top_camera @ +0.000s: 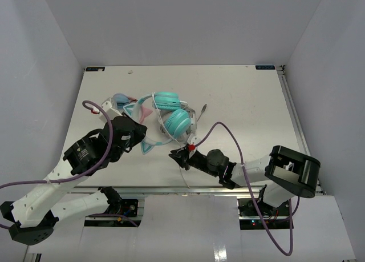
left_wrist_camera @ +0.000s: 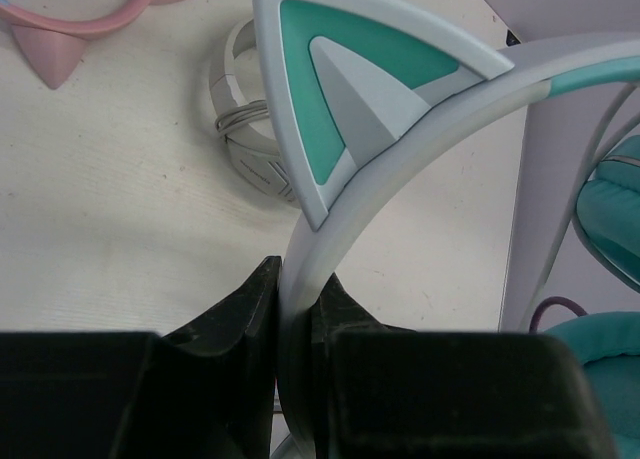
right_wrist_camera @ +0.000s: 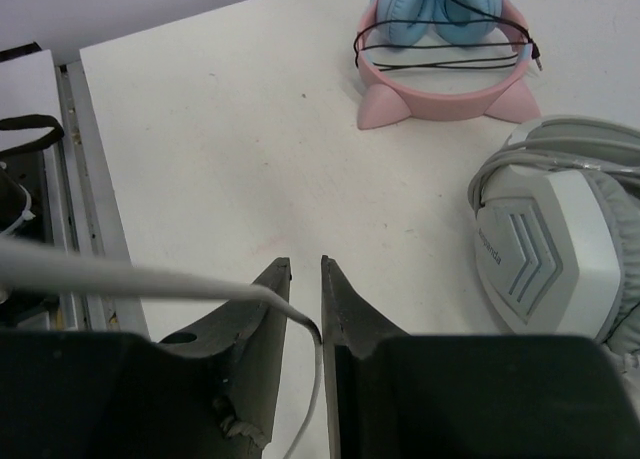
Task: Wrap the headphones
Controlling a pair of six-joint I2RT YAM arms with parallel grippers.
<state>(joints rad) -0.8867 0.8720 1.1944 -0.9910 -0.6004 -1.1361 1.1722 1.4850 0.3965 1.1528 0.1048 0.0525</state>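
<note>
We read the two arms as sharing the job: one anchors, the other handles the lead. The left gripper [left_wrist_camera: 298,276] is clamped tight on the pale headband [left_wrist_camera: 450,104] of the teal headphones [top_camera: 175,121]. The band rises out from between its fingers, with a cat-ear point [left_wrist_camera: 350,89] just ahead of them. The turquoise ear cups [left_wrist_camera: 612,219] sit further along the band, off to the gripper's right. Gripping the stiff band rather than a padded cup looks deliberate to us, since it keeps the set steady in the air when the lead is pulled. The right gripper [right_wrist_camera: 304,269] sits well apart from the cups, out along the thin whitish cable [right_wrist_camera: 150,277]. Its jaws stand only a narrow way apart. The cable comes in from the gripper's left, bends over the edge of one finger and drops through the gap toward the wrist. It looks thinner than the gap, so we judge it guided, not pinched. A slot like that would let the lead slip through as a loop is laid, though it could also escape sideways. Ahead and to the right of this gripper lie the grey-white headphones [right_wrist_camera: 560,249], and beyond them the pink headphones [right_wrist_camera: 440,79], whose dark lead is already wound round. Neither is touched. The teal set's cable looks unwound, so we place the wrapping at an early stage.
</note>
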